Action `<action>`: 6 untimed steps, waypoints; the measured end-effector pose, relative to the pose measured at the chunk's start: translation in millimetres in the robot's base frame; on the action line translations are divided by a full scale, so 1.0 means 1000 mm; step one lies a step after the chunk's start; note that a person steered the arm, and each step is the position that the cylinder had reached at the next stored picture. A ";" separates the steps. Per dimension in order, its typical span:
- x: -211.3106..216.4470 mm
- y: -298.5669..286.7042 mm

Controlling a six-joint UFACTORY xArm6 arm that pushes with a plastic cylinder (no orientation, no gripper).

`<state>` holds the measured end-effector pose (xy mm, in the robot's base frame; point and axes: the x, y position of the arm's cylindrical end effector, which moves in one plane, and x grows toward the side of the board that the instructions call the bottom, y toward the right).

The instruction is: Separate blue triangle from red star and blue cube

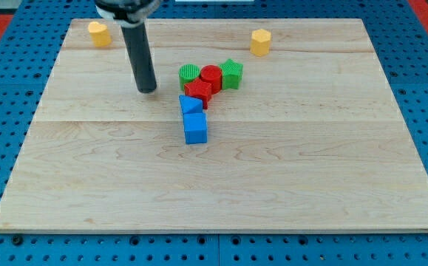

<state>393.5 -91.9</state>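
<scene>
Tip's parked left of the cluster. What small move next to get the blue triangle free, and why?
Probably slide my tip right and slightly down onto the blue triangle: it sits wedged between the red star above and the blue cube below, so a sideways push should free it.

My tip (148,89) stands left of the wedged blue triangle block (189,104): red star block (198,91) far, blue cube block (195,128) near; its left and right flanks open.

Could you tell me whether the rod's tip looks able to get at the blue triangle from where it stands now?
Probably yes. My tip stands to the view's left of the blue triangle, with bare board between them. The red star and blue cube touch its other sides.
</scene>
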 end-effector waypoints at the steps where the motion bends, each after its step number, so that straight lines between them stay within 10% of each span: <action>1: 0.028 0.055; 6: 0.096 0.185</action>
